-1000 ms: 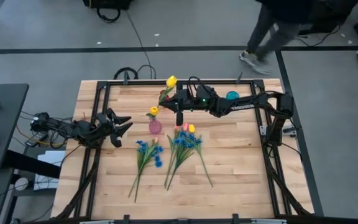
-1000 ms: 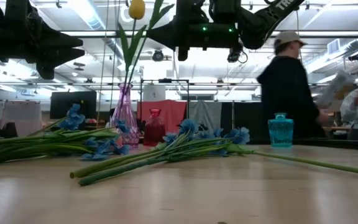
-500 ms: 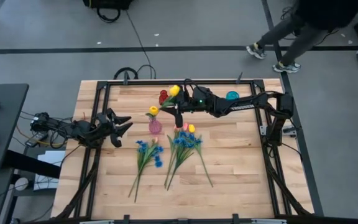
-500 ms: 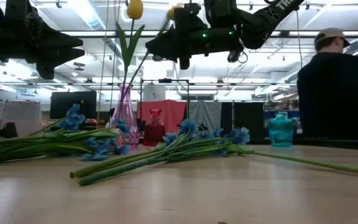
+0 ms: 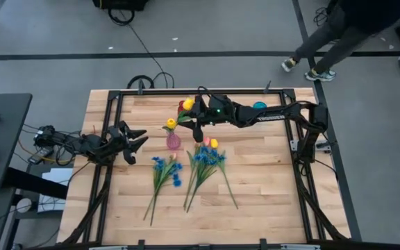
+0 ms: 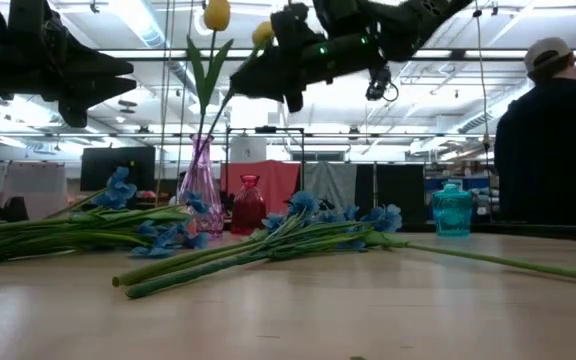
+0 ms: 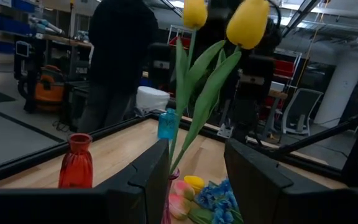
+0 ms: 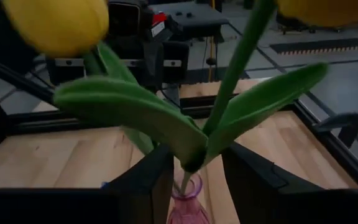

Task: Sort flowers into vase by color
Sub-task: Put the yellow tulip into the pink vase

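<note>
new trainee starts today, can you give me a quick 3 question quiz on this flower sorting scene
1. True or false: two yellow tulips stand in the pink vase.
2. Which vase stands nearest the table's right edge? A red vase, B teal vase, C pink vase.
3. Fill in: the blue sprays lie on the ____.

Key: 1 true. 2 B. 3 table. The right gripper hangs open above the pink vase; the left gripper waits open at the left edge.

Overhead view straight down, low view level across the tabletop point(image 5: 255, 187), both wrist cameras close on the pink vase point(image 8: 185, 208).
</note>
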